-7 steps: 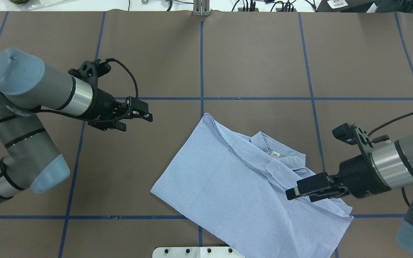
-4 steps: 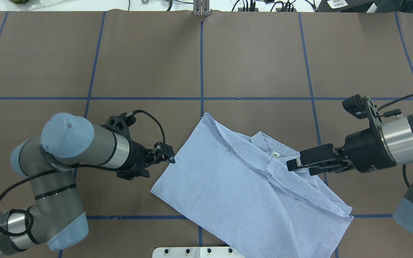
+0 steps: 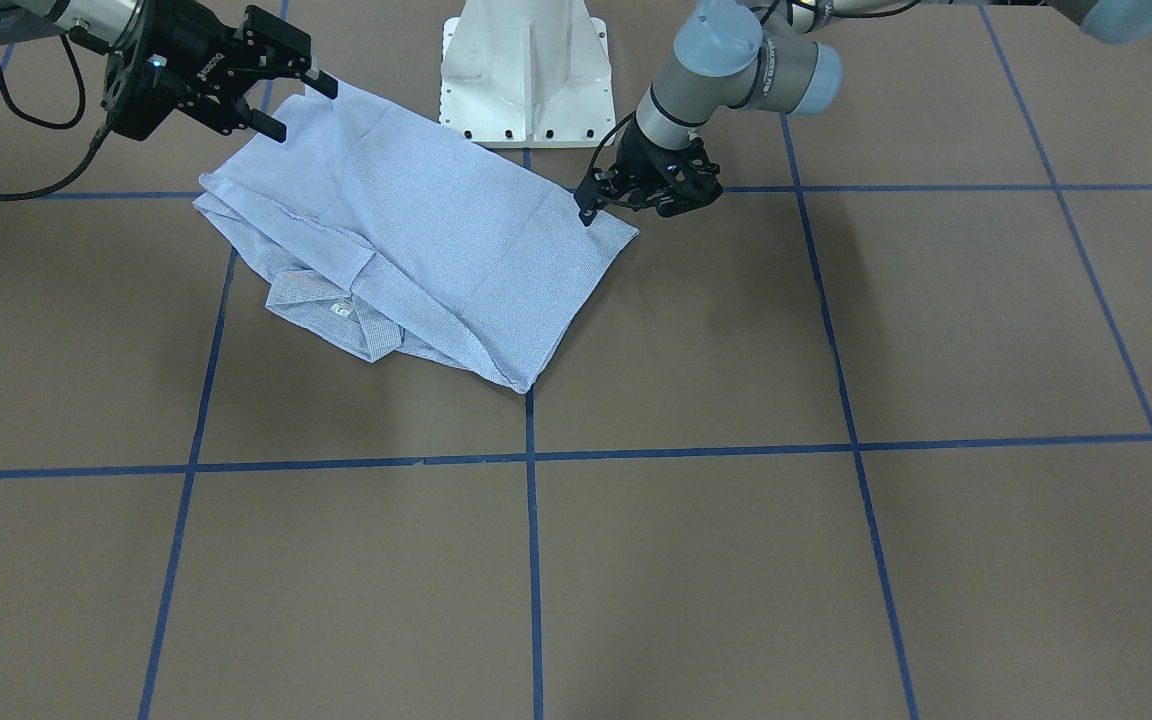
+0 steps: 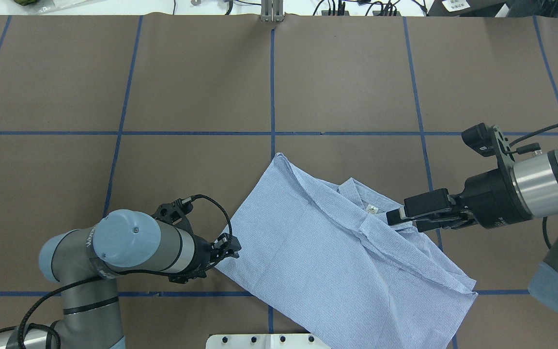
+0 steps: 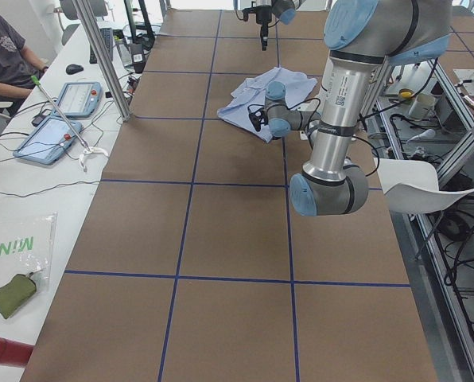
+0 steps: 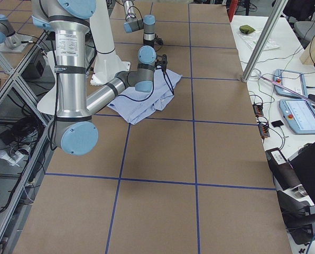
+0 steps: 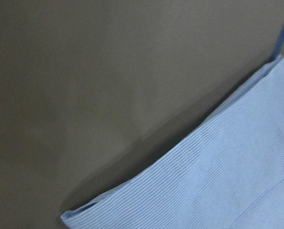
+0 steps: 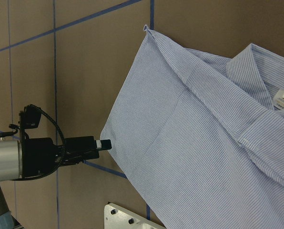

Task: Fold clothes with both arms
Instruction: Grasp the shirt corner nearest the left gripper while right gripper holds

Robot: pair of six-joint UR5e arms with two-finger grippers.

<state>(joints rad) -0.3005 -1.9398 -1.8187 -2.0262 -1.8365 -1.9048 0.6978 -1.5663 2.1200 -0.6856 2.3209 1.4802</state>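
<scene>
The light-blue striped shirt (image 4: 317, 252) lies partly folded, collar and size label up, on the brown table near the robot's base. It also shows in the front view (image 3: 436, 230) and the right wrist view (image 8: 194, 138). My left gripper (image 4: 221, 257) is low at the shirt's left corner, its jaws apart, one finger (image 3: 586, 210) at the cloth's edge. The left wrist view shows only that corner (image 7: 228, 181), no fingers. My right gripper (image 4: 402, 222) is open above the shirt's right shoulder by the collar, holding nothing (image 3: 301, 110).
The white pedestal base (image 3: 526, 70) stands just behind the shirt. Blue tape lines (image 4: 272, 97) mark a grid on the table. A side bench with tablets (image 5: 54, 131) and a seated person (image 5: 6, 48) runs along the far edge.
My left arm swung from the left middle of the table toward the robot and down to the shirt's left corner. My right gripper moved from the shirt's lower right part to the collar.
</scene>
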